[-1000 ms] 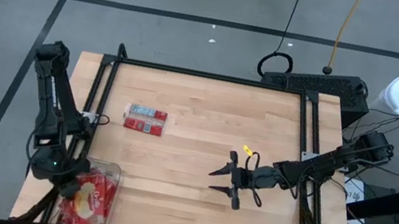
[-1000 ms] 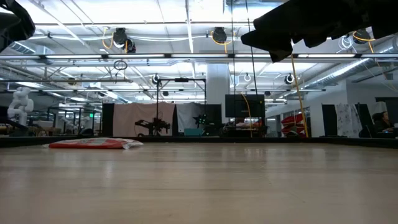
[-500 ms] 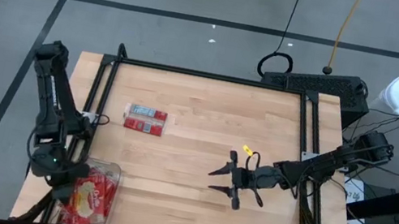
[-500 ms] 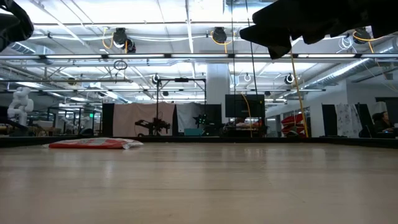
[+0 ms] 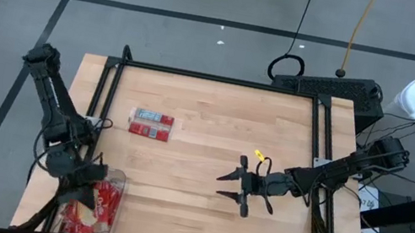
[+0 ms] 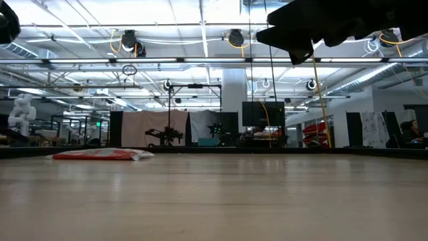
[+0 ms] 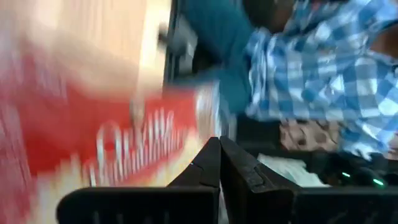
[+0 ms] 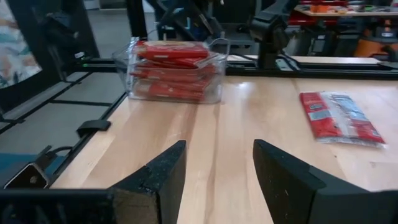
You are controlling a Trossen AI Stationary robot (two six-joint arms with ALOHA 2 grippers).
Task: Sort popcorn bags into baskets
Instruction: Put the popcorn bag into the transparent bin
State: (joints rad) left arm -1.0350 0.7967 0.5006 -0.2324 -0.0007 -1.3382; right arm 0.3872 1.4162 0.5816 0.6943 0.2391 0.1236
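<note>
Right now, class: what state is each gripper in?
Left gripper: jaws shut, nothing between them, over the clear bin of popcorn bags.
Right gripper: jaws open, empty, above the table.

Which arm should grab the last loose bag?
Probably right. The right gripper is open, empty and over the table, facing the loose bag. The left gripper is shut, at the bin.
</note>
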